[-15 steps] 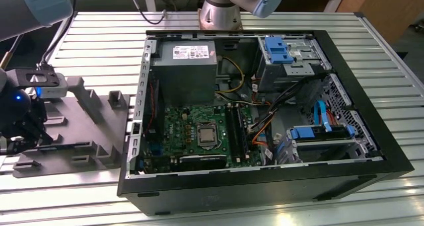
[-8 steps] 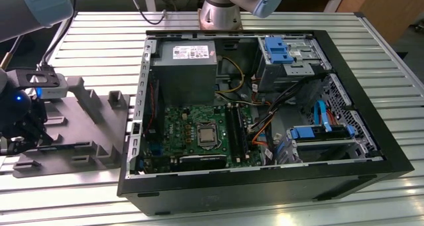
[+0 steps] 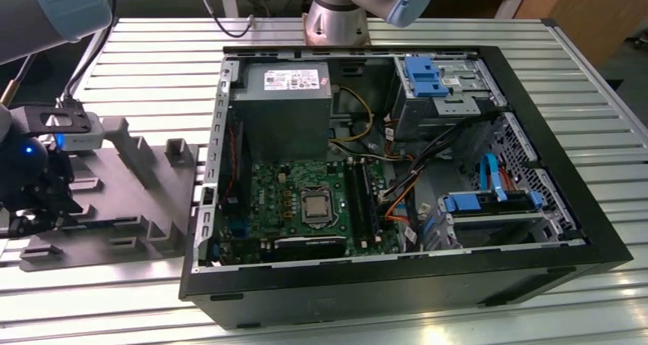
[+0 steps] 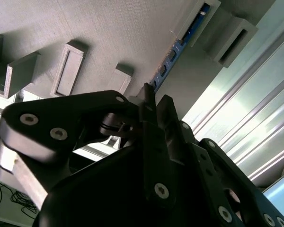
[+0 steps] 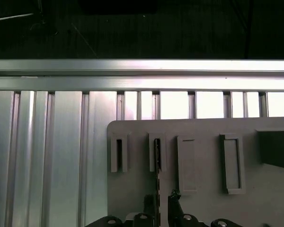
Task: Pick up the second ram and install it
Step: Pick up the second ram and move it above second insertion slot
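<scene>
Slatted metal surface (image 3: 405,34), grey slotted tray (image 5: 203,137) on it.
My end effector (image 5: 164,197) sits at the ram (image 5: 157,156) standing in one slot, jaws slightly apart, not clamped.

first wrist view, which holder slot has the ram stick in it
The narrow slot in line with the hand, second from the holder's rounded corner: the second ram stands in it as a thin dark strip; the others look empty.
</scene>
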`<state>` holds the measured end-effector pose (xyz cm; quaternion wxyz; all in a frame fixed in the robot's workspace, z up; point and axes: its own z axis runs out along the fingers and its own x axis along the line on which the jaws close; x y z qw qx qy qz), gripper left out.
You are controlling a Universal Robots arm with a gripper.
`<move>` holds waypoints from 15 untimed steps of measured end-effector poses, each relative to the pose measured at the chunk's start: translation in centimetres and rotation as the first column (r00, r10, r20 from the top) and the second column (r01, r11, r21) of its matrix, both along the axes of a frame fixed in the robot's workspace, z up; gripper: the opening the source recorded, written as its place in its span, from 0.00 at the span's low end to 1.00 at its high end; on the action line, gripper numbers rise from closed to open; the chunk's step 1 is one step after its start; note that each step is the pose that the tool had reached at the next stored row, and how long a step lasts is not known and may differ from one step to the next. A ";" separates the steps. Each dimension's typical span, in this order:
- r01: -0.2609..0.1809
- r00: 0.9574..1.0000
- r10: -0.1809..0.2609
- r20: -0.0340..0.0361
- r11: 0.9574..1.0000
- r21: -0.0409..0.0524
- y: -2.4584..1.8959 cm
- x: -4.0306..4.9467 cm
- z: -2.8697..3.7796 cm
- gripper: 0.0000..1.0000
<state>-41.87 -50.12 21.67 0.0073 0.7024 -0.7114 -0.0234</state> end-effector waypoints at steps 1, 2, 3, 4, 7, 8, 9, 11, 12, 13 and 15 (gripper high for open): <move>0.000 1.000 0.000 0.000 1.000 0.000 0.00 0.00 0.00 0.30; 0.000 1.000 0.000 0.000 1.000 0.000 0.00 0.00 0.00 0.30; 0.000 1.000 0.000 0.000 1.000 0.000 0.00 0.00 0.00 0.30; 0.000 1.000 0.000 0.000 1.000 0.000 0.00 0.00 0.00 0.30; -0.003 1.000 0.003 0.001 1.000 0.001 0.00 0.01 -0.10 0.30; -0.005 1.000 0.005 0.001 1.000 0.002 0.00 0.01 -0.17 0.30; -0.008 1.000 0.008 0.002 1.000 0.002 0.00 0.01 -0.24 0.30; -0.015 1.000 0.015 0.004 1.000 0.003 -0.01 0.01 -0.38 0.30; -0.018 1.000 0.018 0.004 1.000 0.003 -0.01 0.01 -0.42 0.30; -0.021 1.000 0.021 0.005 1.000 0.003 0.00 0.01 -0.48 0.30; -0.027 1.000 0.027 0.005 1.000 0.003 -0.01 0.00 -0.57 0.30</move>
